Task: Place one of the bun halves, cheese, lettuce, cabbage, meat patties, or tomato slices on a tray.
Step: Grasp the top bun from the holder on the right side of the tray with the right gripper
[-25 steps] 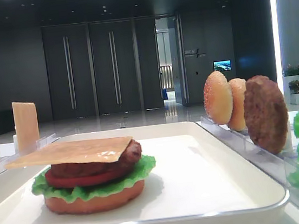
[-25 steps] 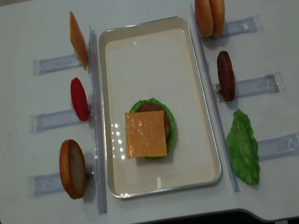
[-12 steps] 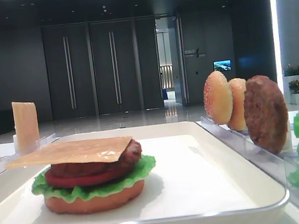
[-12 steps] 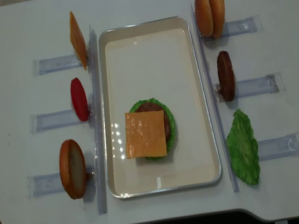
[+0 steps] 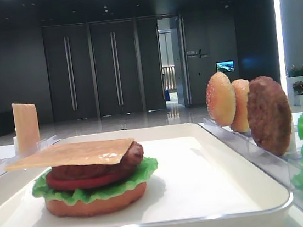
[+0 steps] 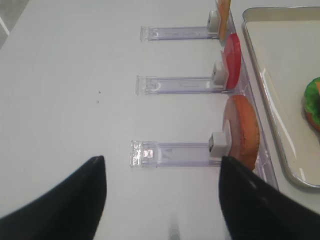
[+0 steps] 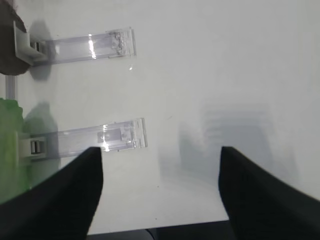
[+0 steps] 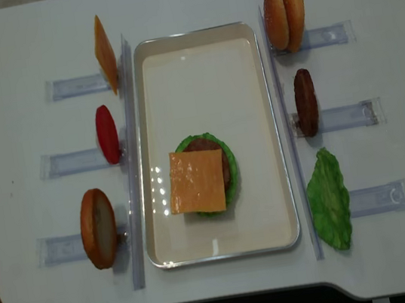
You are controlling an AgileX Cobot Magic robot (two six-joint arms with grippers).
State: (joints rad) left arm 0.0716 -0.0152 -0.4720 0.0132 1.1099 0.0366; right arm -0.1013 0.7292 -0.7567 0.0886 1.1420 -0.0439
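Observation:
On the white tray (image 8: 198,68) sits a stack of bun, lettuce, tomato and patty, with a cheese slice (image 8: 197,180) on top. Right of the tray stand the sesame bun half (image 8: 276,15), a paler bun half (image 8: 295,16), a meat patty (image 8: 306,102) and a lettuce leaf (image 8: 329,200). To its left stand a cheese slice (image 8: 105,54), a tomato slice (image 8: 107,134) and an orange-brown bun (image 8: 98,228). My left gripper (image 6: 162,200) is open over bare table, left of that bun (image 6: 245,130). My right gripper (image 7: 160,195) is open and empty near the table's front edge, right of the lettuce (image 7: 10,150).
Clear plastic racks (image 8: 350,116) lie on both sides of the tray, each holding a food piece at its inner end. Long clear rails (image 8: 134,162) run along the tray's two long sides. The table's front edge (image 7: 165,227) shows below my right gripper.

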